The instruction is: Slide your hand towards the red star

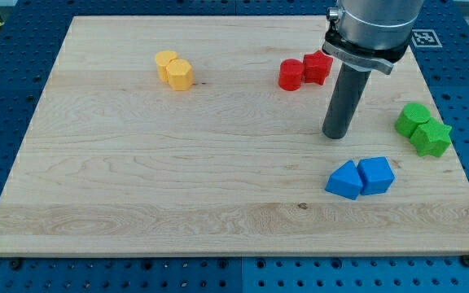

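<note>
Two red blocks sit near the view's top, right of centre. The right one (318,67) looks like the red star; a red round block (291,74) touches it on its left. My tip (335,135) rests on the board below and slightly right of the red pair, apart from them, with the rod rising to the arm at the view's top right. The tip touches no block.
Two yellow blocks (174,70) stand together at the view's top left. Two green blocks (423,129) sit at the right edge. Two blue blocks (360,177) lie just below my tip. The wooden board (137,179) ends at a blue pegboard surround.
</note>
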Robot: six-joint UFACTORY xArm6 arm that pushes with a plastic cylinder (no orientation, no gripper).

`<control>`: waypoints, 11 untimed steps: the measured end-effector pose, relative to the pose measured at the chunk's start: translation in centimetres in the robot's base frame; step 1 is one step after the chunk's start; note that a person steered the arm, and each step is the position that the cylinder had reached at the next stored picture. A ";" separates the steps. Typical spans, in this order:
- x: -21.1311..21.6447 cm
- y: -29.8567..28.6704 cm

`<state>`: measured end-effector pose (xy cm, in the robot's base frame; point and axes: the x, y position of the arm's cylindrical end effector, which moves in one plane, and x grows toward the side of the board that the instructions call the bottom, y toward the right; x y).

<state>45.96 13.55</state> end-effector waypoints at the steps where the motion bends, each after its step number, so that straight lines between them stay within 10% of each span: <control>1: -0.3 0.0; 11: -3.1 0.0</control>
